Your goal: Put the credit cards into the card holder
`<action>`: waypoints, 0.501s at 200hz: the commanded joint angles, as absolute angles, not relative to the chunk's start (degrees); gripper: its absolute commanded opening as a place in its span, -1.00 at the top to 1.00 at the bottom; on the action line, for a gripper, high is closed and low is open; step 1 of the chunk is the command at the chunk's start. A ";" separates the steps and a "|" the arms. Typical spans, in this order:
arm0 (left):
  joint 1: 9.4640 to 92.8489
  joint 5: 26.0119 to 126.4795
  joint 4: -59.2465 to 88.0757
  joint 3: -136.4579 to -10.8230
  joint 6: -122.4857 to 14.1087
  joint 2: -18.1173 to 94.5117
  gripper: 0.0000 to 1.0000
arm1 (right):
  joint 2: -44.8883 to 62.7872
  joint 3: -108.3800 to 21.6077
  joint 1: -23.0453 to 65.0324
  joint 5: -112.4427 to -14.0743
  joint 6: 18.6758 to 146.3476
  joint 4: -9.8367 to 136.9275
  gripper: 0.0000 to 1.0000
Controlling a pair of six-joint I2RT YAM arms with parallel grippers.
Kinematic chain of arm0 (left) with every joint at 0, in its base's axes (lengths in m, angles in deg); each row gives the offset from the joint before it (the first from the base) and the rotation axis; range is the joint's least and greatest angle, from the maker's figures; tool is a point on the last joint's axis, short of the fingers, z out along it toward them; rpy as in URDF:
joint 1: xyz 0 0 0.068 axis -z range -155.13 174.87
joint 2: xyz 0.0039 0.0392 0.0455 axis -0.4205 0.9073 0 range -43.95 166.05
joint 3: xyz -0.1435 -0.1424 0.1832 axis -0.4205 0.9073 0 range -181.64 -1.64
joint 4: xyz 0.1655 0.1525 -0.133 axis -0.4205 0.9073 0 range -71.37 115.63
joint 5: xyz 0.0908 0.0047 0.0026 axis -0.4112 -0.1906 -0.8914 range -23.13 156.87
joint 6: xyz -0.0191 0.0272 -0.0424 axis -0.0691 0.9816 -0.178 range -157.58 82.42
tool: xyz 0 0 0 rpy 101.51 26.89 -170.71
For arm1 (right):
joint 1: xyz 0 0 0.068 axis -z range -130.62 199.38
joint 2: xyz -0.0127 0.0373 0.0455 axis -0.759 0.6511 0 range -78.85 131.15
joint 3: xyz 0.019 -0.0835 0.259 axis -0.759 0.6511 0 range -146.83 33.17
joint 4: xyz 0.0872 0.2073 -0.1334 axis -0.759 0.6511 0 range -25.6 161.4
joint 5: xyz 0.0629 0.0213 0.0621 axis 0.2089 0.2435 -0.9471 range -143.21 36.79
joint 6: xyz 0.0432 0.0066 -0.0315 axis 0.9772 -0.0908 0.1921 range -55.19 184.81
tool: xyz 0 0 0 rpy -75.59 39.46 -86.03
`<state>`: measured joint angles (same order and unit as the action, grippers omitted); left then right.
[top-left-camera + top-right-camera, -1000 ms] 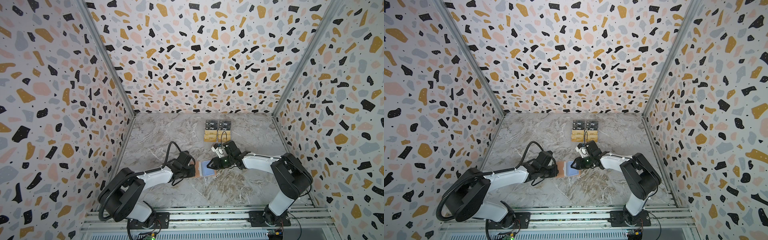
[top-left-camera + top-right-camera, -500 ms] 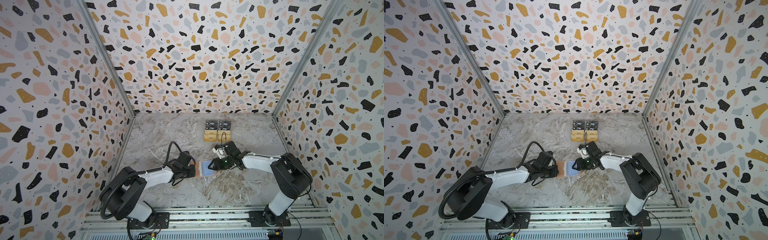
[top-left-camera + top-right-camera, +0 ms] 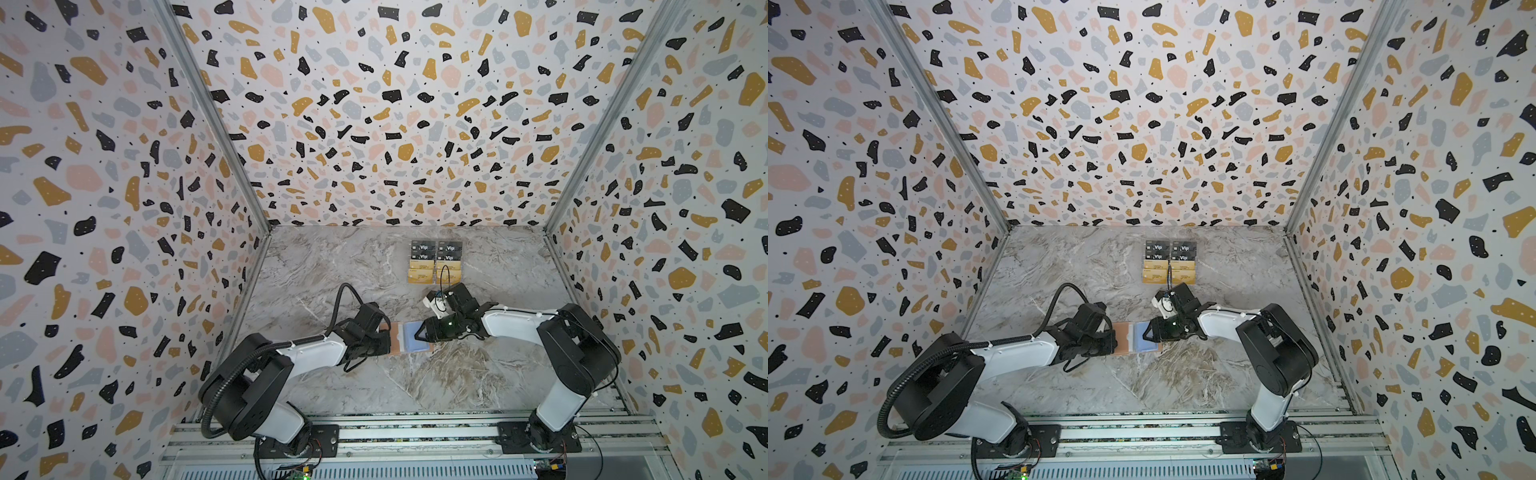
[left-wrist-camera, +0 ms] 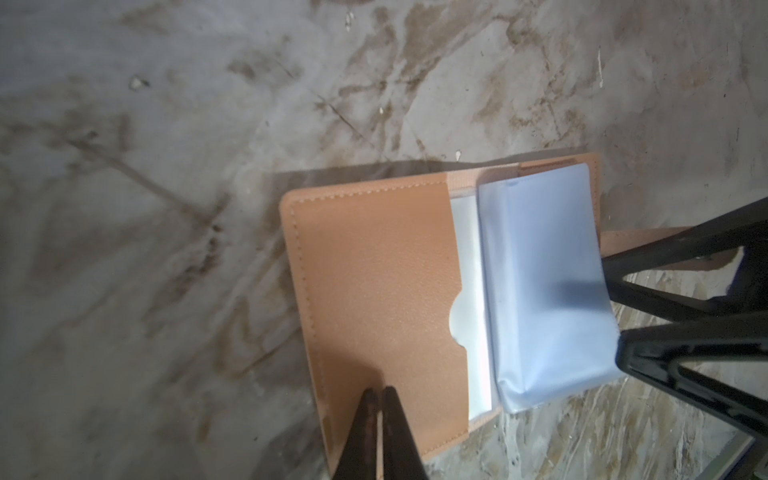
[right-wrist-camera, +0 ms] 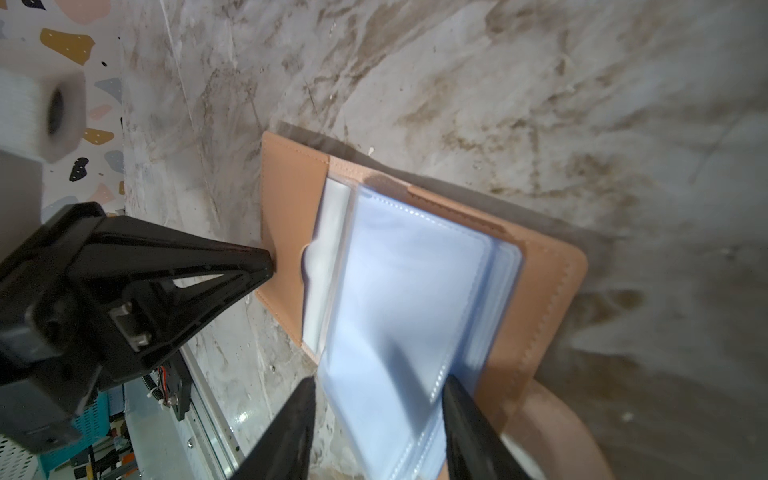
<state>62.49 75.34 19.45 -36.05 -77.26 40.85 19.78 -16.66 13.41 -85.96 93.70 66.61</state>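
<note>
1. The card holder [image 3: 397, 338] lay open on the worktop [image 3: 332, 270].
2. The left arm's fingers [image 4: 368, 415], pressed together, touched its tan cover.
3. The right arm's fingers [image 5: 295, 415] stood spread around its blue sleeves [image 5: 399, 291].
4. The credit cards [image 3: 435, 262] lay in rows farther back.

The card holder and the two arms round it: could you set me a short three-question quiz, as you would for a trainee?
1. True or false: the card holder lies shut.
2. Which pincer is shut, with its tips on the tan cover? A) the left B) the right C) neither
3. Fill in: the credit cards lie in a block on the ____, beyond the holder.

Key
1. False: it lies open, with its blue sleeves showing.
2. A: the left pincer is shut on the cover. The right pincer stands open astride the sleeves.
3. table
</note>
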 commanded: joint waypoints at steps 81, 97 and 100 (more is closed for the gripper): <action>62.60 75.17 19.07 -35.38 -76.39 41.79 0.82 | 21.09 -18.87 12.84 -88.42 94.31 67.53 -0.07; 62.66 75.13 19.07 -35.30 -76.45 41.80 0.82 | 21.42 -18.92 12.68 -89.68 94.90 66.81 -0.07; 62.68 75.14 19.06 -35.26 -76.44 41.77 0.82 | 21.40 -18.89 12.68 -89.82 95.04 66.72 -0.07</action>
<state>62.49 75.34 19.39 -36.05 -77.22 40.94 20.65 -17.71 13.35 -87.25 94.13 67.07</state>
